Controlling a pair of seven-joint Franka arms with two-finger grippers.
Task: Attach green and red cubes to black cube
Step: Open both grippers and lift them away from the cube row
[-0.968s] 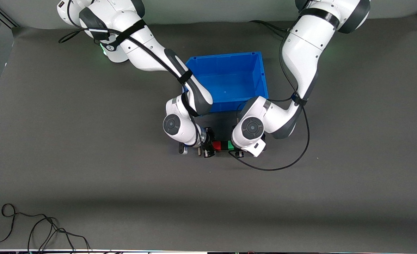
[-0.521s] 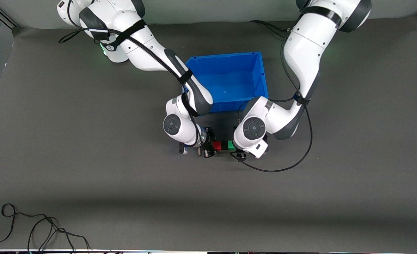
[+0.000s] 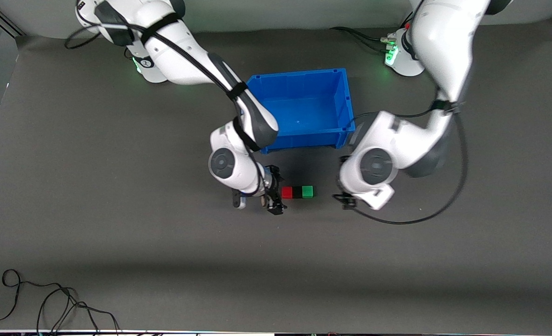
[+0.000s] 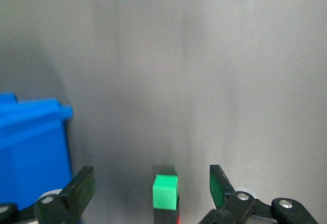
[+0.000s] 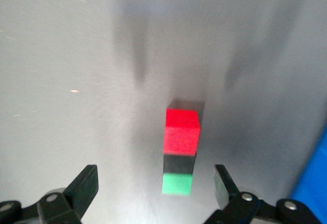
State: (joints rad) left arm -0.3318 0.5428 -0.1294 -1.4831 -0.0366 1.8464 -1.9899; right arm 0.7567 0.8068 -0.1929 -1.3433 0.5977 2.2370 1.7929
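Note:
The red cube (image 3: 287, 192), black cube (image 3: 297, 192) and green cube (image 3: 307, 191) lie joined in one row on the grey table, black in the middle. My right gripper (image 3: 276, 192) is open just beside the red end, touching nothing. My left gripper (image 3: 345, 199) is open and apart from the green end, mostly hidden under its wrist. In the left wrist view, the green cube (image 4: 165, 191) sits between the open fingers of the left gripper (image 4: 150, 178). The right wrist view shows the red cube (image 5: 182, 131), black cube (image 5: 179, 165) and green cube (image 5: 177, 184) with the right gripper (image 5: 156, 175) open around them.
A blue bin (image 3: 299, 74) stands farther from the front camera than the cube row, between the two arms. Its wall shows in the left wrist view (image 4: 30, 147) and the right wrist view (image 5: 314, 183). Loose black cables (image 3: 47, 303) lie near the table's front edge.
The left gripper has let go of the green cube and drawn away toward the left arm's end. The right gripper has backed slightly off the red cube. The cube row stays put.

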